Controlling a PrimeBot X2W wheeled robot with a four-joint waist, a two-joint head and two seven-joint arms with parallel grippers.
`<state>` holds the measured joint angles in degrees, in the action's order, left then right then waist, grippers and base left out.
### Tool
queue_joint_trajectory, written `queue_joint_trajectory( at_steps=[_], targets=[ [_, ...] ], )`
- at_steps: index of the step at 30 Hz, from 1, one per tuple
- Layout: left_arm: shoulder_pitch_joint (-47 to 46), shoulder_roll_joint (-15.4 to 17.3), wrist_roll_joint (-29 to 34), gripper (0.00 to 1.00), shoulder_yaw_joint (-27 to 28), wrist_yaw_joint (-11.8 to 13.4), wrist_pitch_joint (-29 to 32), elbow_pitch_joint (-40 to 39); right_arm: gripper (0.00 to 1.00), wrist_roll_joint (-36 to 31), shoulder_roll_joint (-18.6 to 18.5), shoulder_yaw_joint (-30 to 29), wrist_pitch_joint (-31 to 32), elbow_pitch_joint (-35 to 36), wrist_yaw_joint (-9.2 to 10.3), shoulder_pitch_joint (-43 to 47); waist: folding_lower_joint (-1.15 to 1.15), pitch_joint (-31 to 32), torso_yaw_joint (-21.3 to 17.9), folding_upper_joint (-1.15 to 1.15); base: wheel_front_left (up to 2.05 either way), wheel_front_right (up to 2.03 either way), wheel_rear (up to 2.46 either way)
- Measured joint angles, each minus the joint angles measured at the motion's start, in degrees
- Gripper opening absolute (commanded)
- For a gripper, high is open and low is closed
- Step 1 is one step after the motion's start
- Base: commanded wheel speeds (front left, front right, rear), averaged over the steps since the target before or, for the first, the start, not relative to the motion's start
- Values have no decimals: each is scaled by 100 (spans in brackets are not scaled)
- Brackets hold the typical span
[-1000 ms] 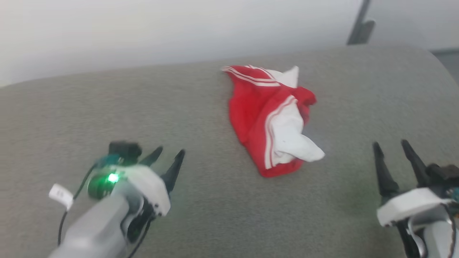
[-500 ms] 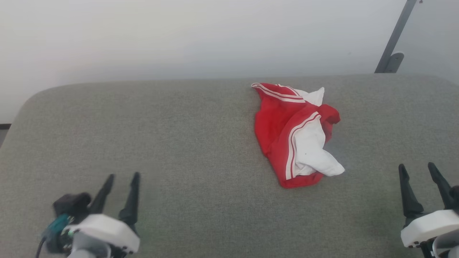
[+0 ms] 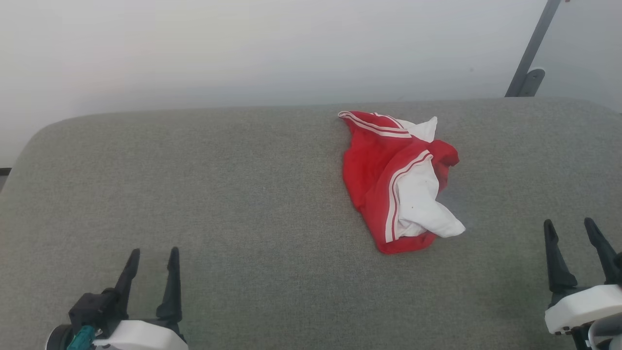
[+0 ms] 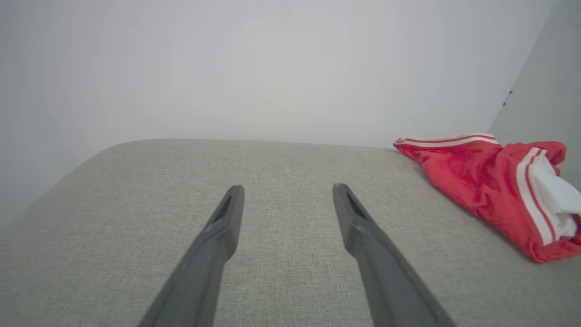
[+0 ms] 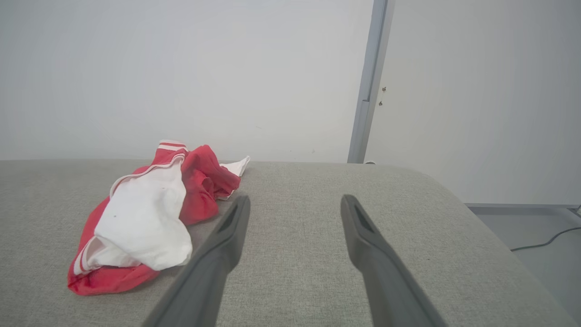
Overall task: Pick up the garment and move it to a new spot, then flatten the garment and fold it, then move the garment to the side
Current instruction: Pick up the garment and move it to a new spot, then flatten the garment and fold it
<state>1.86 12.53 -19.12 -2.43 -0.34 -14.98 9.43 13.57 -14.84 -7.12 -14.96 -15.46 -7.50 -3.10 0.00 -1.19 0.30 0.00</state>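
Observation:
The garment (image 3: 388, 180), a red jersey with white panels and striped trim, lies crumpled on the grey cushioned surface (image 3: 243, 194), right of centre and near its far edge. It also lies at the right of the left wrist view, the garment (image 4: 490, 186), and at the left of the right wrist view, the garment (image 5: 145, 218). My left gripper (image 3: 151, 253) stands open at the lower left, far from the cloth. My right gripper (image 3: 569, 223) stands open at the lower right, a short way right of the garment's near end. Both hold nothing.
A pale wall runs behind the surface. A grey metal post (image 3: 532, 53) rises at the back right. Past the surface's rounded right end lies floor with a dark cable (image 5: 544, 240). Wide bare fabric stretches left of the garment.
The head camera has swung and settled, so the whole picture shifted. My left gripper has drawn back toward the lower left. The garment lies as before.

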Motion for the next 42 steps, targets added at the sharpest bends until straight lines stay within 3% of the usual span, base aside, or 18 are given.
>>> queue_joint_trajectory(
  at_steps=[11,15,25,30,36,42],
  targets=[
    [23,-318,376,100,339,-287,0,31,100,3,-33,79,-1,-14,0,-16,0,-48,9,0,0,0,0],
    [-59,-516,524,100,307,-365,0,13,100,218,-255,335,77,-231,1,-299,0,-215,53,0,0,0,0],
    [-957,-932,676,100,-154,-476,0,189,100,1017,-2093,1866,2112,-982,0,-3344,0,-1327,428,0,0,0,0],
    [-1302,-946,609,100,-354,-478,0,241,100,1774,-2537,2482,3077,-1549,0,-4553,0,-1817,788,0,0,0,0],
    [-1533,-948,309,100,-656,-334,0,130,100,2698,-2915,3568,4435,-1850,-3,-5278,0,-2260,1251,0,0,0,0],
    [-1677,-951,162,100,-935,-197,0,-25,100,3198,-3267,4088,5037,-2031,-2,-5792,0,-2646,1566,0,0,0,0]
  ],
)
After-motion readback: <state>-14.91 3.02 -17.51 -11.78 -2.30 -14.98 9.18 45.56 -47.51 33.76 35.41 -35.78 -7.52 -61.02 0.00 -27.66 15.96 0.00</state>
